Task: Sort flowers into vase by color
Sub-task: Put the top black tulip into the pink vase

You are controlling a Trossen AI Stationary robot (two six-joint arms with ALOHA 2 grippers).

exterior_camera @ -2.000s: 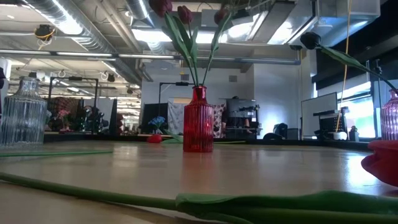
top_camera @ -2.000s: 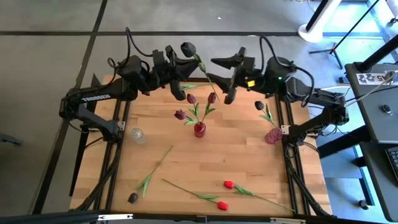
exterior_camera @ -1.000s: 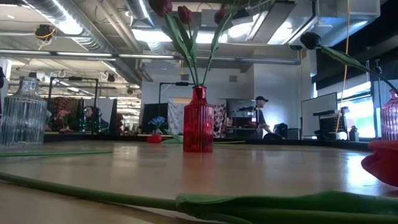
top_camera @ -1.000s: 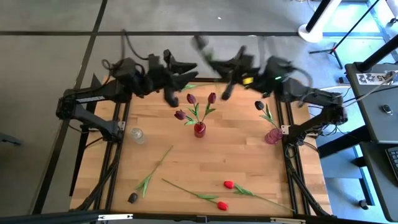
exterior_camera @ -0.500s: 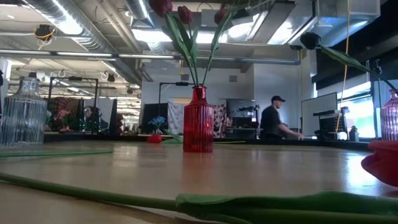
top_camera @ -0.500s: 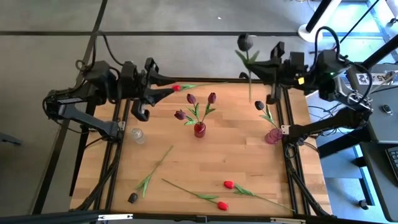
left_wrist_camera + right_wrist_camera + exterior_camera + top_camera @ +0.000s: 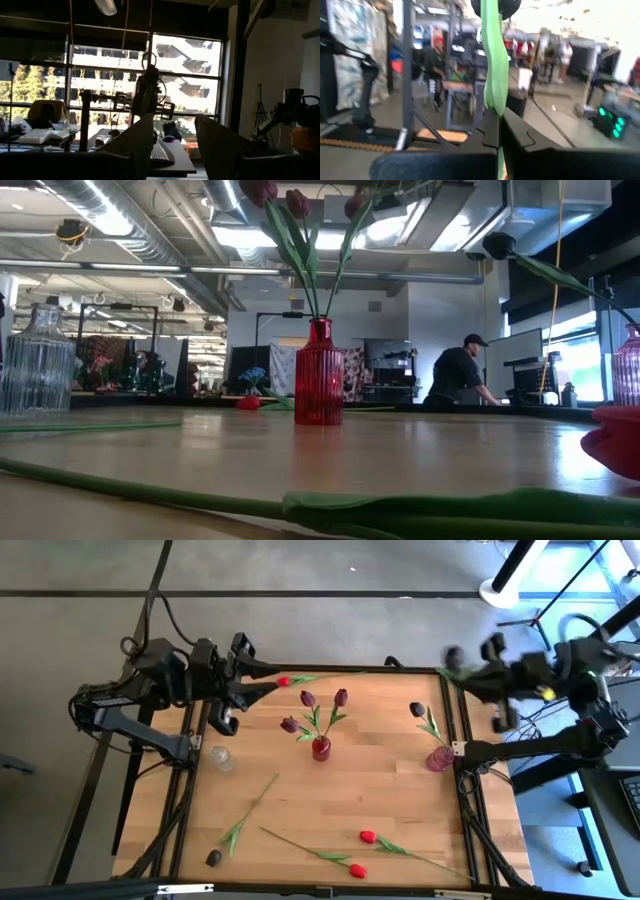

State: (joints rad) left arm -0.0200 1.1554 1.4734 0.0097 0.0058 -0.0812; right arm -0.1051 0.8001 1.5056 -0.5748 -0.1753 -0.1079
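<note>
My right gripper [image 7: 465,677] hangs blurred past the table's far right corner, shut on a dark-headed flower whose bud [image 7: 496,6] stands beyond the fingers. My left gripper [image 7: 173,120] is open at the far left edge with nothing between its fingers. A red bud [image 7: 283,681] lies just past its tips. A red vase [image 7: 321,748] holds three maroon flowers [image 7: 308,698]. A pink vase [image 7: 437,758] holds one dark flower [image 7: 417,710]. Two red flowers [image 7: 367,836] and a dark one [image 7: 213,858] lie at the near edge. My right gripper pinches the flower's green stem [image 7: 495,100] between its two shut fingers, some way below the dark bud. The stem runs out past the fingertips, and the flower is lifted clear of the table.
A clear glass vase [image 7: 221,757] stands near the left edge with nothing in it. In the low view a green stem [image 7: 300,502] lies across the foreground. A person [image 7: 460,375] moves in the room behind the table.
My right gripper has swung fast from above the table's far middle toward the right edge and past the far right corner, carrying the dark flower with it. My left gripper has drawn back toward the left edge and has then kept still.
</note>
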